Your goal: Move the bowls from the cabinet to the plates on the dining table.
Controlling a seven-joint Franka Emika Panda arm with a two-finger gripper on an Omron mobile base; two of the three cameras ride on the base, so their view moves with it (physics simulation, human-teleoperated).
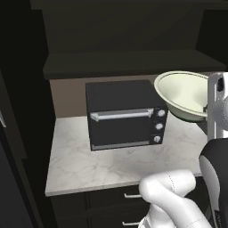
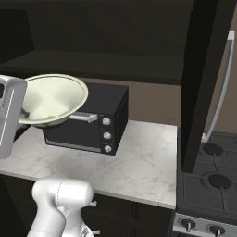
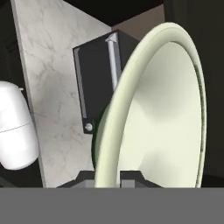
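- The claw (image 3: 107, 177) sits at the bottom of the hand view, its two dark tips clamped tight on the rim of the cream-white bowl (image 3: 162, 118), one tip on each side of the wall.
- In that view the bowl stands on edge against the camera, its pale inside turned to the right and a strip of dark green showing along its outer side.
- From the left base view the bowl (image 1: 185, 94) hangs in the air at the right, mouth tilted up and toward the camera, touching nothing below it; the white arm rises just beside it.
- From the right base view the same bowl (image 2: 52, 99) is at the left, above the worktop (image 2: 139, 162) and in front of the toaster oven (image 2: 90, 122), hiding the oven's upper left part.
- The marble worktop (image 1: 89, 160) lies below the bowl, with dark drawers with short silver handles (image 1: 132, 196) under its front edge.
- The black toaster oven (image 1: 124, 115) stands toward the back of the worktop, door shut, three knobs down its right side.
- A dark shelf (image 1: 129, 64) runs above the oven.
- To the right in the right base view a dark stove (image 2: 210, 183) with round burners adjoins the worktop, and a tall dark panel (image 2: 203, 78) with a long silver bar handle (image 2: 221, 88) stands above it.
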